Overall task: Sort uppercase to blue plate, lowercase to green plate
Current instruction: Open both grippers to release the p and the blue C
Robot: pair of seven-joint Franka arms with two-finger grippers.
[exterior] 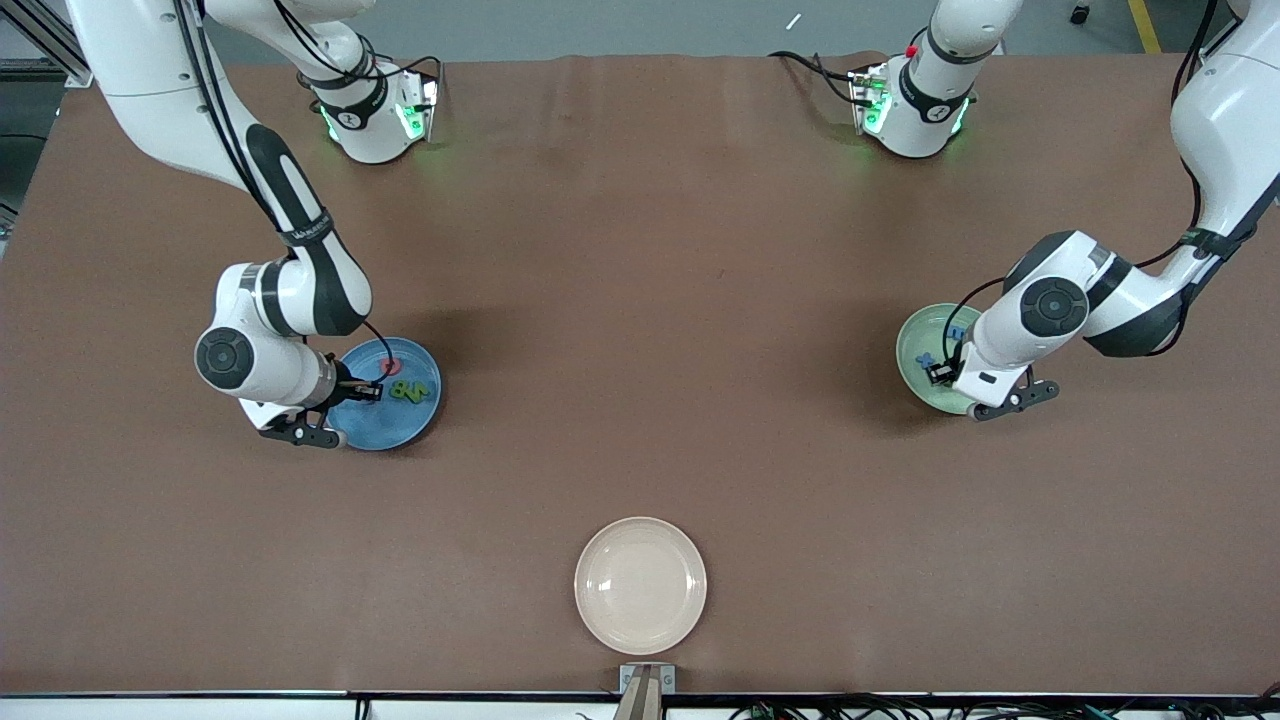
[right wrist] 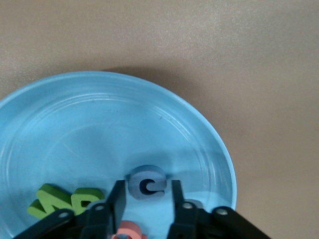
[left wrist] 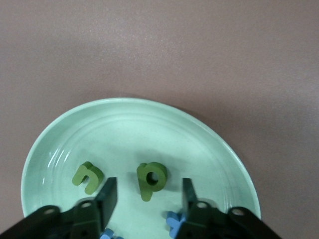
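Observation:
The blue plate (exterior: pixel 400 432) lies toward the right arm's end of the table. It holds the red Q (exterior: pixel 391 367), the green B (right wrist: pixel 87 197), the green N (right wrist: pixel 50 203) and the blue C (right wrist: pixel 146 182). My right gripper (right wrist: pixel 147 199) is open low over this plate, with the C lying free at its fingertips. The pale green plate (exterior: pixel 912 345) lies toward the left arm's end. It holds the green u (left wrist: pixel 88 177), the green p (left wrist: pixel 151 179), the blue x (exterior: pixel 925 360) and the blue m (exterior: pixel 958 333). My left gripper (left wrist: pixel 148 196) is open and empty low over it, the p just past its fingertips.
A cream-beige plate (exterior: pixel 640 585) with nothing in it sits near the table's front edge, at the middle. Both robot bases stand along the edge farthest from the front camera. Brown table surface lies between the plates.

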